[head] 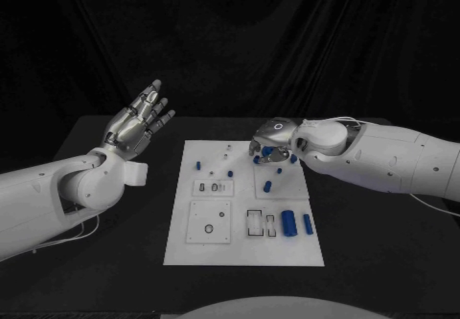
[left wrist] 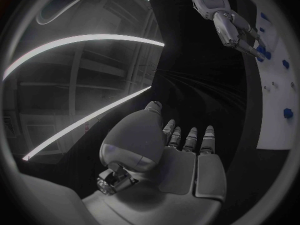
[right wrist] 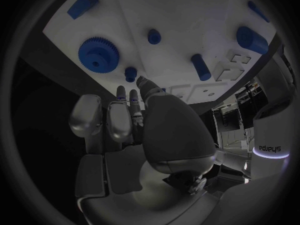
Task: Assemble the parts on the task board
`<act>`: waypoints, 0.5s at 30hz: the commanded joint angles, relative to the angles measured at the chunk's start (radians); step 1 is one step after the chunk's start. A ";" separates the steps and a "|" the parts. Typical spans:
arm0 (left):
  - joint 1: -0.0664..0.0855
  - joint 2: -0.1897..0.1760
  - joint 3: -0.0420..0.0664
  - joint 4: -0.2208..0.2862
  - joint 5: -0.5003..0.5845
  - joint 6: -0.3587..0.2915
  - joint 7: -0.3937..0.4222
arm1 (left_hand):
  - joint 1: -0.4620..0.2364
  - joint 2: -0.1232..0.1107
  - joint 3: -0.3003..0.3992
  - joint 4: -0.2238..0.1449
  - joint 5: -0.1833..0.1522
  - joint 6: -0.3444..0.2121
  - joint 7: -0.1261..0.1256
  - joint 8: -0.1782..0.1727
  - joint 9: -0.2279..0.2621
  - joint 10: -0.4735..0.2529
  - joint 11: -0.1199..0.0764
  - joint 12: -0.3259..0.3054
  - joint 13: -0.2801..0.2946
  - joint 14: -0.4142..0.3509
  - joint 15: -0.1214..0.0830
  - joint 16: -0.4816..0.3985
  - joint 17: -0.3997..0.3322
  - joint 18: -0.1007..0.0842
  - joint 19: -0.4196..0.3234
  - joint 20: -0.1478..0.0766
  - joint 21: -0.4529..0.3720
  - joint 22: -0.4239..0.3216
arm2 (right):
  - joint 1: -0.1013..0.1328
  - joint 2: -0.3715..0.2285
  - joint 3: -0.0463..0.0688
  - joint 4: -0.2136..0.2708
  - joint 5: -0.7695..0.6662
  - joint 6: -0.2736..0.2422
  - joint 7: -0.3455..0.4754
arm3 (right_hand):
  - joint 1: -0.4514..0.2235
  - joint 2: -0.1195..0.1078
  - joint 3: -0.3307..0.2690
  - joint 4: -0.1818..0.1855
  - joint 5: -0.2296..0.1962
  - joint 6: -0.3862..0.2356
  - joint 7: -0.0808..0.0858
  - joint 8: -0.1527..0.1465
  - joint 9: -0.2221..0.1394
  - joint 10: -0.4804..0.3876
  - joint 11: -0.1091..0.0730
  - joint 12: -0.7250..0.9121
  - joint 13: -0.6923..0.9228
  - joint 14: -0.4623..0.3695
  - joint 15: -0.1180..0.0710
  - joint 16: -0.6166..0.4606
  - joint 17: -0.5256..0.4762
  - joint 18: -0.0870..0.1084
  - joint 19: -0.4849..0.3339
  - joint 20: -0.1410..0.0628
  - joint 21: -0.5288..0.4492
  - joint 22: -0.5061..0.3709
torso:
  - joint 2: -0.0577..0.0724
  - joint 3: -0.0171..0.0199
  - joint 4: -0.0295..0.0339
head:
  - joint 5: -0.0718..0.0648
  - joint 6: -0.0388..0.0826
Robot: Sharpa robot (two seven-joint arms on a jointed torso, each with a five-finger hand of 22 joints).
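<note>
Head view puts the right hand [head: 272, 141] over the far right part of the white board [head: 243, 249], at about 1 o'clock from the board's middle, palm down with its fingers curled toward the plate. Whether it grips anything I cannot tell: the fingertips sit among small blue parts, and the right wrist view shows the fingers [right wrist: 120, 116] bunched together with their tips just beside a small blue peg [right wrist: 130, 74], contact unclear. Near that peg in the same view lie a blue gear [right wrist: 99, 53], a short blue cylinder [right wrist: 200, 66] and a larger blue cylinder [right wrist: 252, 39].

At 9 o'clock from the board, well off its edge, the left hand [head: 138, 121] is raised above the dark surface [head: 373, 266], fingers spread and pointing forward and slightly down, holding nothing. The left wrist view shows its palm and straight fingers [left wrist: 187, 150] with the right hand [left wrist: 237, 32] far beyond, at the board's edge.

Outward on the board, two blue cylinders [head: 297, 223] lie side by side at about 4 o'clock, next to a rectangular slot block [head: 255, 222]. A square plate with an oval hole [head: 209, 223] sits at 7 o'clock. More small blue pieces dot the far half.
</note>
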 commanded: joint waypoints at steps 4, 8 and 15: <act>0.000 0.004 0.001 -0.004 -0.002 0.022 0.126 | 0.000 -0.001 -0.002 0.007 0.003 -0.007 0.002 0.003 -0.001 0.000 -0.002 -0.007 -0.001 0.001 0.008 -0.004 -0.001 0.009 -0.002 0.007 0.003 0.001 | -0.008 -0.003 0.001 -0.007 -0.010 -0.016 -0.002 | 0.003 0.001 0.014 -0.001 0.044 -0.003 -0.006 -0.009 0.003 -0.013 -0.002 0.003 0.002 0.022 -0.005 -0.004 0.001 -0.012 -0.003 0.003 0.000 0.002 | -0.001 -0.0002 0.0002 | 0.001 -0.006; 0.000 0.005 0.001 -0.007 -0.002 0.024 0.123 | 0.001 0.001 -0.001 0.007 0.004 -0.007 0.003 0.003 -0.001 0.000 0.000 -0.007 -0.001 0.001 0.008 -0.004 -0.001 0.009 -0.002 0.007 0.003 0.001 | -0.013 0.000 0.001 -0.015 -0.010 -0.015 0.000 | 0.017 -0.002 0.043 -0.008 0.134 -0.001 -0.003 -0.013 0.006 -0.018 0.001 0.001 0.002 0.022 -0.003 -0.004 0.003 -0.013 -0.003 0.004 -0.001 0.007 | -0.001 -0.0003 -0.0007 | 0.002 -0.008; 0.000 0.007 0.001 -0.010 -0.002 0.029 0.115 | 0.002 0.002 0.000 0.006 0.006 -0.007 0.006 0.003 -0.001 0.000 0.002 -0.007 -0.001 0.001 0.009 -0.004 -0.001 0.009 -0.002 0.008 0.004 0.001 | -0.017 0.011 0.001 -0.030 -0.010 -0.008 0.003 | 0.026 -0.008 0.078 -0.016 0.186 0.000 -0.003 -0.016 0.009 -0.017 0.000 -0.001 0.001 0.020 -0.003 -0.006 0.001 -0.013 -0.005 0.004 -0.002 0.010 | -0.001 -0.0008 0.0014 | 0.001 -0.012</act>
